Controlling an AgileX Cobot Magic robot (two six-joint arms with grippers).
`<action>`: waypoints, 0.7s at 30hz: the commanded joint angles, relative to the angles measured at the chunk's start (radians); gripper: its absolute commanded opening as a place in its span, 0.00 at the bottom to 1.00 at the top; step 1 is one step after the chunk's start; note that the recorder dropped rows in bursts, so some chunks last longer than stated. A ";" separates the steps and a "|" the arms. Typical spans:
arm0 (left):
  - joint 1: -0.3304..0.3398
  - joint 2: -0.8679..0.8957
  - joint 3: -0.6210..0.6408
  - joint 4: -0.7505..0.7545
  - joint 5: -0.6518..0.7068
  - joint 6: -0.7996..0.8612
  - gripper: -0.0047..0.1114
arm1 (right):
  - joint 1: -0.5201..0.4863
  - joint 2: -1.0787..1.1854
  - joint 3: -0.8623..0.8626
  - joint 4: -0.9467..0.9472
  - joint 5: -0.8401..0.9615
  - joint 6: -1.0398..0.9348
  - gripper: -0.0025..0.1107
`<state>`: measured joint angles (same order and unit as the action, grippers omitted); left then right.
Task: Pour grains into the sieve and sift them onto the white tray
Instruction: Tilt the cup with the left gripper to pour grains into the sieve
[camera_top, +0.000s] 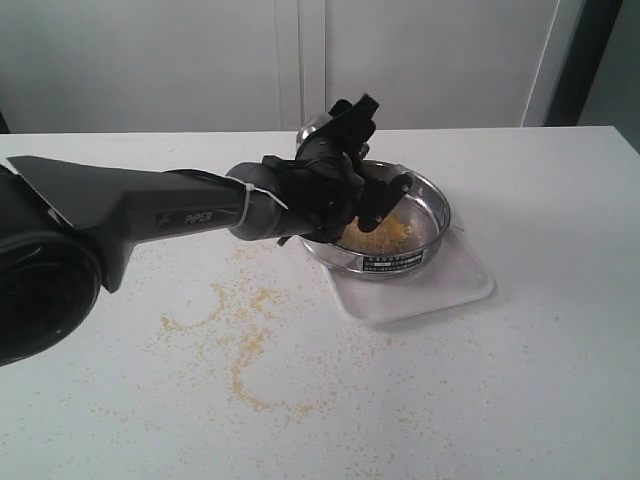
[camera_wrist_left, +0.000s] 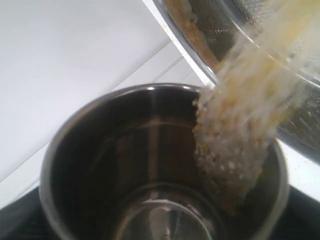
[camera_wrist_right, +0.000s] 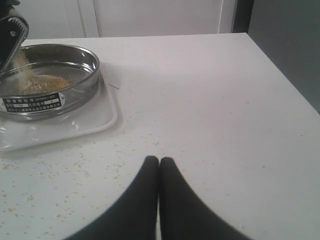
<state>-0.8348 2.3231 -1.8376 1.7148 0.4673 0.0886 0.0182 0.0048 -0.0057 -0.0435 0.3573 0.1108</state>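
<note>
The exterior view looks down on the sieve (camera_top: 395, 263) from some way off. The left wrist view sits just beside its rim; the right wrist view faces it low across the table (camera_wrist_right: 225, 100). All share it.

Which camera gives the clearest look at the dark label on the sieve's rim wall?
The right wrist view: the label faces that camera, unobstructed, on the sieve wall. The exterior view shows it smaller, from above. The left wrist view has only the steel cup, mesh and pouring grains, no label.
</note>
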 joint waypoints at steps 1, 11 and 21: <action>-0.013 -0.008 -0.008 0.030 0.049 -0.007 0.04 | -0.006 -0.005 0.006 -0.005 -0.015 -0.001 0.02; -0.032 -0.006 -0.008 0.030 0.155 0.034 0.04 | -0.006 -0.005 0.006 -0.005 -0.015 -0.001 0.02; -0.052 -0.001 -0.008 0.030 0.166 0.046 0.04 | -0.006 -0.005 0.006 -0.005 -0.015 -0.001 0.02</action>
<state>-0.8645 2.3274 -1.8376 1.7167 0.6009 0.1312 0.0182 0.0048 -0.0057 -0.0435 0.3573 0.1108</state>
